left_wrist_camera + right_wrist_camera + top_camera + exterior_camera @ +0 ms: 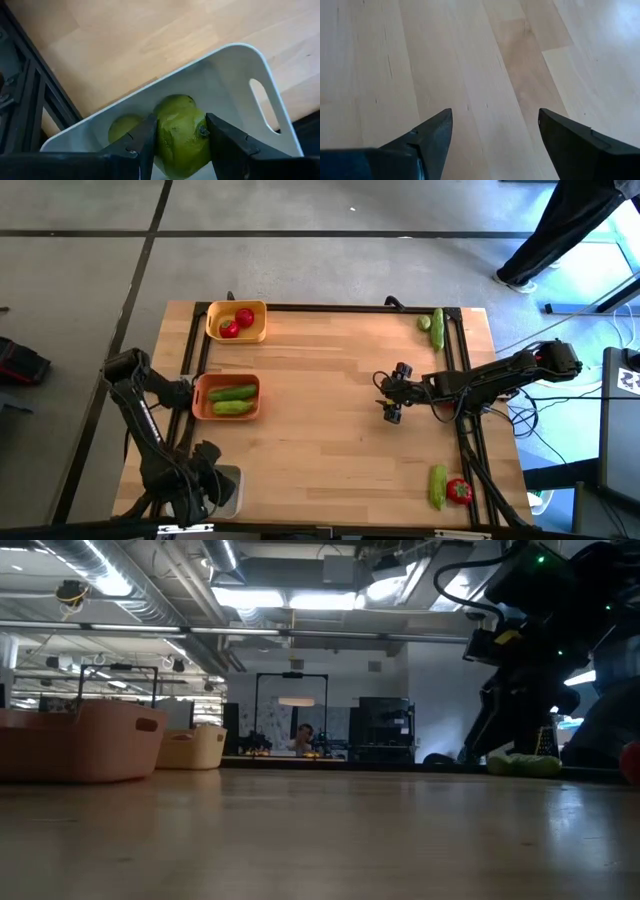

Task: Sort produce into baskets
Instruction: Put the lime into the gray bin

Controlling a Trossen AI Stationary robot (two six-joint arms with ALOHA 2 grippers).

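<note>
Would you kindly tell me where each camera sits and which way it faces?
High: overhead, looking down; both arms, table.
Low: at tabletop height, level across; an arm at right.
Left wrist: over white basket; left gripper holds lime.
Right wrist: over bare wood; right gripper open.
Shared: high and low both show orange basket.

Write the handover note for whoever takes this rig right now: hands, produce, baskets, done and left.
Left hand: shut on a lime, over the white basket at the near-left corner; a second lime already lies inside.
Right hand: open, empty, over bare table right of centre.
Done: two tomatoes in the yellow basket; two cucumbers in the orange basket.
Left: release the held lime; then the green pieces at the far-right corner, and the near-right cucumber and tomato.
</note>
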